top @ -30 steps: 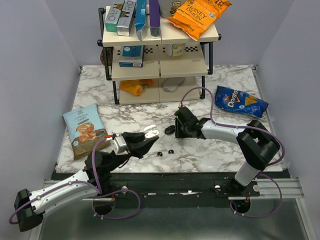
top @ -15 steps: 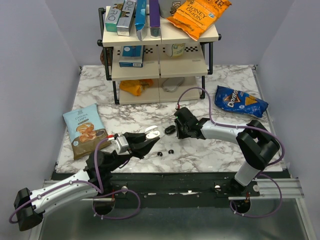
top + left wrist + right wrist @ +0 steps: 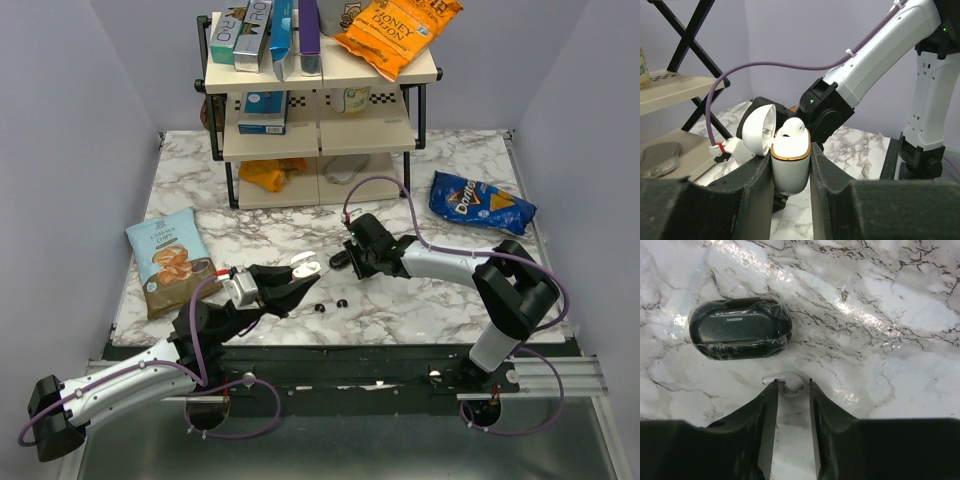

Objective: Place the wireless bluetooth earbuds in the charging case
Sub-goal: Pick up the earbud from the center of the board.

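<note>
My left gripper (image 3: 300, 270) is shut on a white charging case (image 3: 790, 165) with a gold rim and holds it above the table. The case lid is open and one white earbud (image 3: 791, 128) sits inside. My right gripper (image 3: 792, 382) is low over the marble, its jaws narrow around a white earbud (image 3: 791, 385). A slight gap shows on the right side, so contact is unclear. A black oval case (image 3: 740, 329) wrapped in plastic lies just beyond it, also in the top view (image 3: 338, 259). Two tiny black buds (image 3: 320, 307) (image 3: 342, 302) lie on the table near the front.
A shelf rack (image 3: 320, 100) with boxes and snack bags stands at the back, with a pale grey oval thing (image 3: 347, 172) on its lowest shelf. A chips bag (image 3: 168, 258) lies at the left and a blue Doritos bag (image 3: 480, 203) at the right.
My right gripper has shifted a little to the left, towards the black case. My left gripper has barely moved and still holds the white case.
</note>
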Tool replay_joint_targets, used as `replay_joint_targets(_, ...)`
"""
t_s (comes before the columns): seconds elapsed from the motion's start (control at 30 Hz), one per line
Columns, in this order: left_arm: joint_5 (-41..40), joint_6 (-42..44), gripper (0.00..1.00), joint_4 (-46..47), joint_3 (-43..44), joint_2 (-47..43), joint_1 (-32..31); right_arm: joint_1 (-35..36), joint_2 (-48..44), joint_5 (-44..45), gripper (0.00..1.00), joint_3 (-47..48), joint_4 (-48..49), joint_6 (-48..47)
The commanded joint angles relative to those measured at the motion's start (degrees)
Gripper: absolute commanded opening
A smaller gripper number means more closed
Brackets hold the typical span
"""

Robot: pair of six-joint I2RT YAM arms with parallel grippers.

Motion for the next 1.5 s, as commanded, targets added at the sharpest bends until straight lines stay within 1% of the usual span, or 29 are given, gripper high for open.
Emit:
replay_joint_targets(0.0, 0.5, 0.2, 0.0, 0.9, -0.5, -0.7, -0.3, -0.1, 0.4, -0.2, 0.52, 1.7, -3.1, -2.6)
replay_joint_targets(0.1, 0.9, 0.4, 0.0, 0.5, -0.4, -1.1, -0.4, -0.1, -0.5, 0.1, 0.6, 1.6, -3.6, -1.7)
replay_joint_targets(0.23, 0.8, 0.4, 0.0, 0.5, -0.4, -1.4, -0.4, -0.1, -3.0, 0.3, 0.65, 1.2, -4.2, 1.5)
replay_joint_targets(0.37, 0.6, 0.3, 0.0, 0.6, -0.3, -1.2, -0.4, -0.1, -7.9, 2.6, 0.65, -2.6, -2.0, 10.7)
replay_joint_targets(0.4, 0.8, 0.4, 0.0, 0.7, -0.4, -1.3, -0.4, -0.1, -8.7, 3.2, 0.64, -3.2, -1.4, 14.6)
replay_joint_targets(0.47, 0.7, 0.4, 0.0, 0.5, -0.3, -1.2, -0.5, -0.1, -9.6, 4.6, 0.62, -3.9, -1.0, 16.7)
replay_joint_targets(0.57, 0.9, 0.3, 0.0, 0.1, -0.1, -1.3, -0.6, -0.1, -8.2, 5.7, 0.4, -4.1, -1.3, 17.1)
replay_joint_targets(0.6, 0.9, 0.2, 0.0, -0.1, -0.1, -1.2, -0.6, -0.1, -7.7, 5.7, 0.25, -4.2, -1.4, 16.8)
replay_joint_targets(0.67, 0.8, 0.2, 0.0, -0.3, -0.1, -1.5, -0.6, -0.1, -6.9, 4.9, 0.1, -5.0, -0.8, 16.7)
replay_joint_targets(0.7, 0.7, 0.3, 0.0, -0.4, -0.1, -1.6, -0.7, -0.1, -6.8, 4.4, 0.01, -5.5, -0.2, 17.1)
replay_joint_targets(0.87, 0.7, 0.2, 0.0, -0.2, -0.1, -1.3, -0.7, -0.1, -6.6, 1.1, 0.01, -7.3, 2.8, 18.2)
replay_joint_targets(1.17, 0.9, 0.0, 0.0, -0.2, 0.0, -0.5, -0.7, -0.1, -4.7, -1.6, 0.01, -6.5, 4.7, 18.1)
replay_joint_targets(1.47, 0.7, 0.0, 0.0, -1.1, 0.2, -0.7, -0.8, -0.5, -1.9, 1.0, 0.01, -4.7, 3.5, 17.4)
